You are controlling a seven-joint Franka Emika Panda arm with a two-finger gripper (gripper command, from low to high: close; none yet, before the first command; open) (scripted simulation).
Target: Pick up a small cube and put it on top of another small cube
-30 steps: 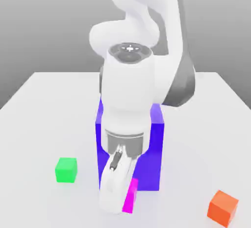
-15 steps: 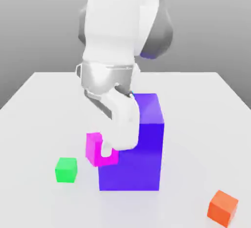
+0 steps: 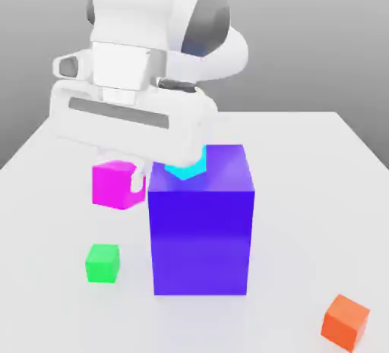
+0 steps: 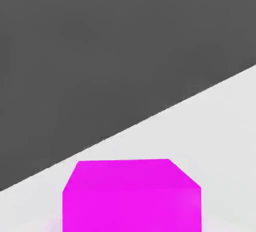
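The white bench (image 3: 319, 154) spreads under everything, and the robot's white arm (image 3: 144, 33) looms over it from the back, its wide hand housing set level across the exterior view's left half. Next in bulk is the big blue-violet block (image 3: 201, 226), standing upright mid-bench, with a small cyan cube (image 3: 186, 168) on its top face near the corner closest to the arm. The hand (image 3: 133, 184) hangs just beside that block on the exterior view's left, its fingers closed narrow on the small magenta-pink cube (image 3: 115, 184), which is lifted well clear of the bench at about the level of the block's top; the hand view shows the same cube (image 4: 131, 196) held close under the camera with bare bench beyond it. The small green cube (image 3: 102, 263) rests on the bench almost directly below the carried cube, while the small orange cube (image 3: 346, 323) sits well apart toward the exterior view's right, near the front edge. The carry looks under way, and the deciding relation is vertical: the green cube lies beneath the hand, the cyan one beside it at a similar height, so which one serves as the base I cannot tell.
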